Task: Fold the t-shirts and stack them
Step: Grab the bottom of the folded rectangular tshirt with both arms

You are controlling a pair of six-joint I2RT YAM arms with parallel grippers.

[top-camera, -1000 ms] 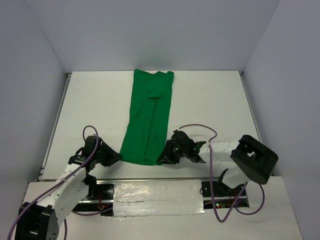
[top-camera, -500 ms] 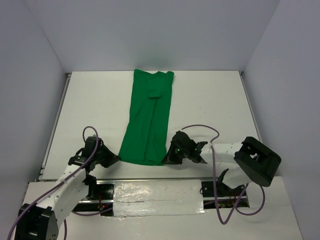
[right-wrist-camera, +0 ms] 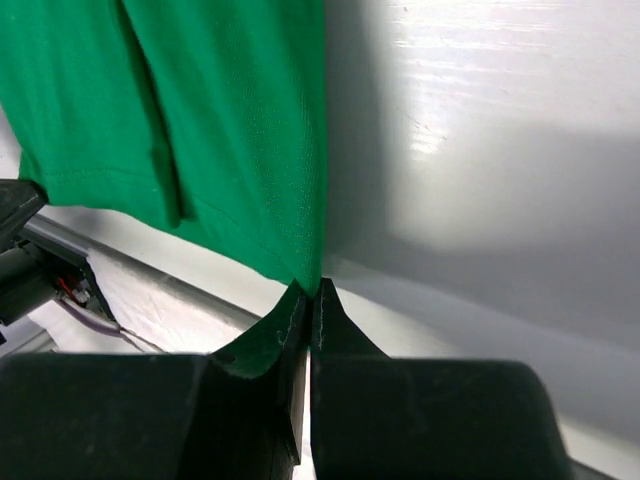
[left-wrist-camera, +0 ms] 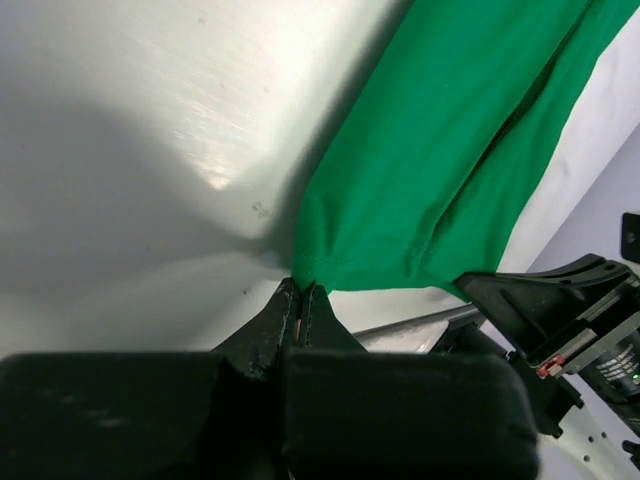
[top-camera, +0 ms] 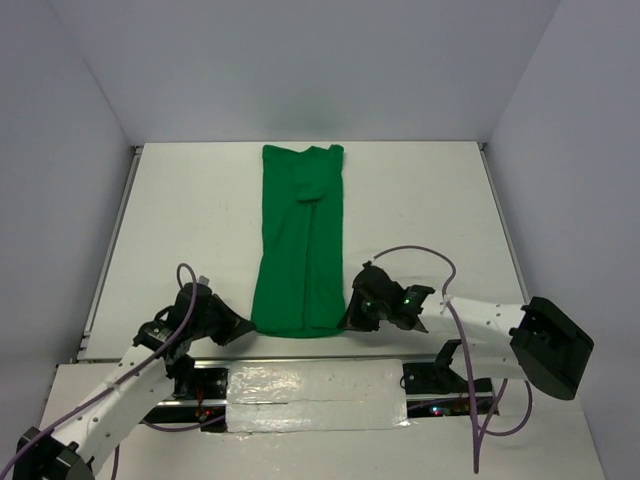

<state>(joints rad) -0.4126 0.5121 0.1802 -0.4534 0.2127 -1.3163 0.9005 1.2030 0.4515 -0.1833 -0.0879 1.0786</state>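
Top external view had the white desk (top-camera: 420,200) filling the middle of the frame. Down its middle lay the green t-shirt (top-camera: 300,240), a long narrow strip doubled lengthwise, with the collar end at the far edge and the hem at the near edge by the arm bases.

The left tool (top-camera: 240,328) sat at the hem's left corner and the right tool (top-camera: 350,318) at its right corner. Both wrist views showed jaws clamped shut on cloth: the left tool (left-wrist-camera: 302,300) and the right tool (right-wrist-camera: 312,295) each gripped only the very tip of a corner.

That was where the trouble could have started. The biggest risk was the whole strip dragging or bunching if the two arms had not risen and travelled together, which would have skewed the fold. Next, the sides were folded in over the middle, so a pinch that caught only the top layer could have let the one beneath peel away and the shirt fall open. The smallest but likeliest risk was those slim bites: very little fabric sat between the tips, and any sharp pull could have slipped a corner free.
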